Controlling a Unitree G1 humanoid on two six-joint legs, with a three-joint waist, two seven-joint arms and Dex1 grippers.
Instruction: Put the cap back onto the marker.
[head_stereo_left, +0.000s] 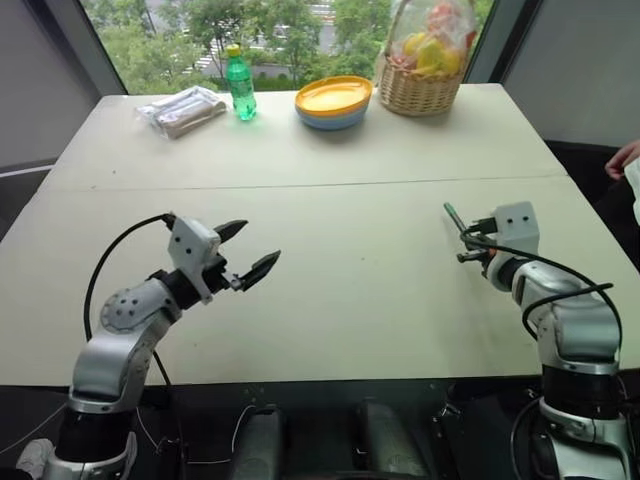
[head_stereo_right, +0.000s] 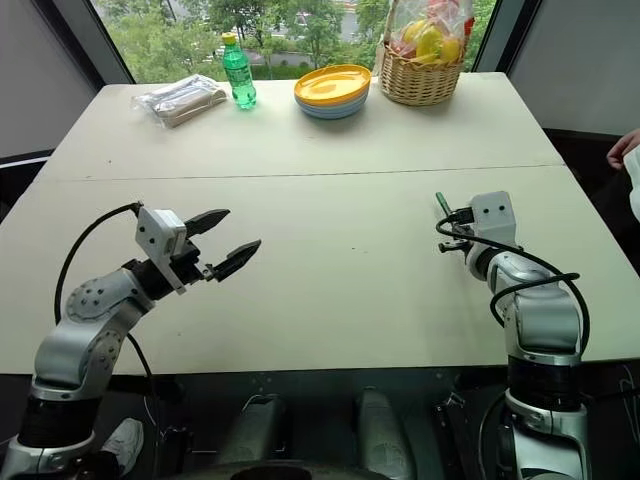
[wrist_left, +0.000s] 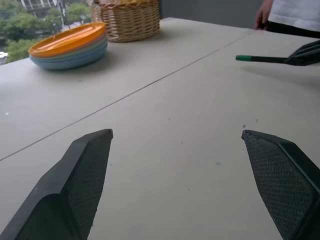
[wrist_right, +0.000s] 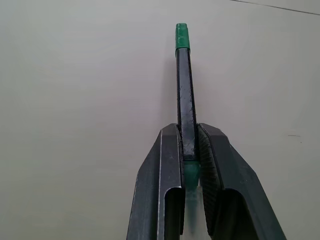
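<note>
My right gripper (wrist_right: 188, 127) is shut on the marker (wrist_right: 185, 90), a thin black stick that pokes out past the fingertips over the right side of the table (head_stereo_left: 340, 300). A short dark green cap (wrist_right: 182, 36) sits on the marker's far end. A paler green part shows between the fingers lower down. In the head views the marker (head_stereo_left: 455, 219) slants up and left from the right gripper (head_stereo_left: 468, 234). My left gripper (head_stereo_left: 258, 241) hovers open over the table's left side with nothing between its fingers, pointing toward the marker (wrist_left: 265, 59).
Along the far edge stand a green bottle (head_stereo_left: 239, 84), a plastic packet (head_stereo_left: 182, 110), a stack of plates (head_stereo_left: 333, 102) and a wicker basket (head_stereo_left: 425, 60) of fruit. A person's hand (head_stereo_left: 625, 160) shows at the right edge. A seam crosses the table.
</note>
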